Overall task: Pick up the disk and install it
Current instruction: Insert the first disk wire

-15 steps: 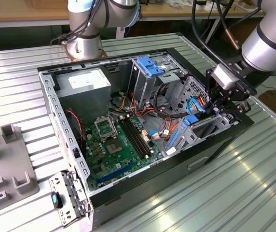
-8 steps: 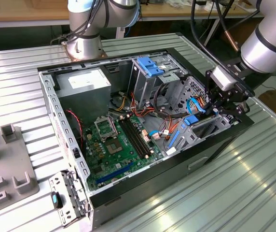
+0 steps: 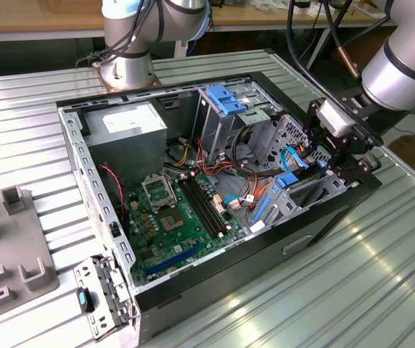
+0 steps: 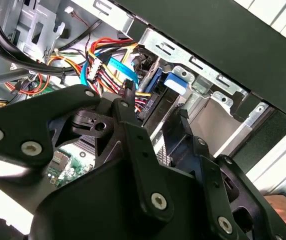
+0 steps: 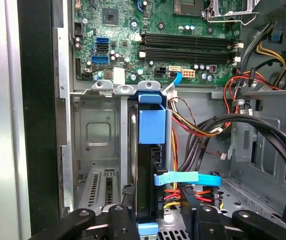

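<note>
Exterior view: the arm is reaching down from the exterior view's right, its gripper point(image 3: 338, 156) sitting at the drive bay of the open computer case point(image 3: 215, 290).

No writing is coming through legibly on any part; the white label on the power supply point(image 3: 124, 127) is carrying print too small to make out. The arm's silver forearm is slanting in from the upper corner on the exterior view's right, the black wrist hardware hanging over the case's edge beside the drive bay. In the first wrist view the disk point(image 5: 150, 150) is standing on edge in the bay slot beside an empty bay, its blue carrier tab towards the motherboard, and the black fingers point(image 5: 120, 220) are sitting either side of its near end, part open around it. A flat blue cable point(image 5: 188, 177) is crossing just beside the disk.
</note>
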Controlling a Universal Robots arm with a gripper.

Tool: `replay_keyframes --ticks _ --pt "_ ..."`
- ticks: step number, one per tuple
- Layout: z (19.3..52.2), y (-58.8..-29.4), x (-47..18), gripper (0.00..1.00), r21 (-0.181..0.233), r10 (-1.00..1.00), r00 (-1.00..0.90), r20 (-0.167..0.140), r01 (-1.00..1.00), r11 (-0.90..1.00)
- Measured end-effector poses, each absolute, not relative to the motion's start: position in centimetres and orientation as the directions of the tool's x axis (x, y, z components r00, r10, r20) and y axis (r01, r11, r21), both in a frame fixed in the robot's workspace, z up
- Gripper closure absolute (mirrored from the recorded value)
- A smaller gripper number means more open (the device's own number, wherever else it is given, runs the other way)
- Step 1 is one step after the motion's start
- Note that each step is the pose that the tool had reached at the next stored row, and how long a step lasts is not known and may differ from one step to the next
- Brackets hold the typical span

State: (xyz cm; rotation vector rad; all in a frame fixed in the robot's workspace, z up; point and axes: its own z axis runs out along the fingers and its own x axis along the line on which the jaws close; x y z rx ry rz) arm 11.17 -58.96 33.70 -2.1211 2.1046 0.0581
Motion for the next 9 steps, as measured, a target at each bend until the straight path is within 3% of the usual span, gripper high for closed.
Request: replay_keyframes --ticks 9 --pt "36.2 -58.9 11.2 0.51 -0.081 -0.991 0.013 -0.135 -0.997 -0.002"
